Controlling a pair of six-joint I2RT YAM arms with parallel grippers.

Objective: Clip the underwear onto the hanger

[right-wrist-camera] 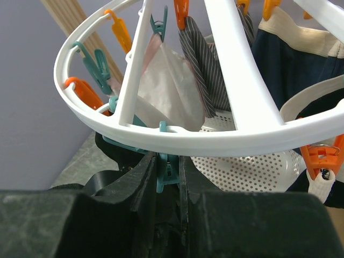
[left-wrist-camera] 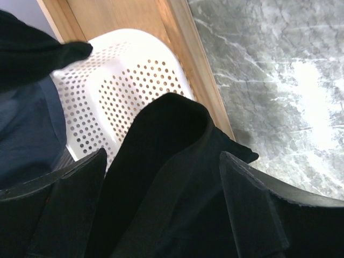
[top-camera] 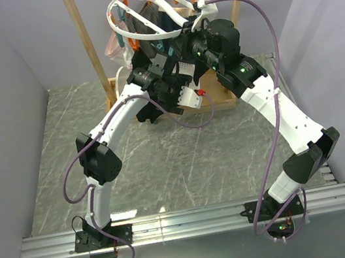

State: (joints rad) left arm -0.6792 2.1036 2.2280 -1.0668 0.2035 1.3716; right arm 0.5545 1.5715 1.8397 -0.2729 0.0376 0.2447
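Top external view: both arms meet at upper centre, under the near rim of the hanger, which hangs inside the wooden rack. Black cloth droops below your left arm there.

Left wrist view, from the left edge: a dark navy garment, then the white perforated basket. At centre the underwear rises as a thick black fold between the fingers of the left gripper. The fingers stand wide open on both sides of the cloth, so I read that as not yet a hold on the bunched fold. Its free top edge pokes out past the fingertips, above the basket. Wood and grey marble table fill the right.

Right wrist view: orange and teal clips dangle along the rim at upper left. A pale pink-white garment and a striped one already hang at centre. Low at centre, the right gripper is pinched nearly closed on the teal clip, just under the rim.

You are at the clipping step itself, with one arm squeezing the clip and the other open around the cloth, about to grip it. Next, close the left gripper on the fold, lift its top edge into that clip's mouth, then ease the right fingers apart so the clip bites. A dark shape sits low left of the right fingers, touching or just beside them. I cannot tell whether it is underwear or your left gripper.
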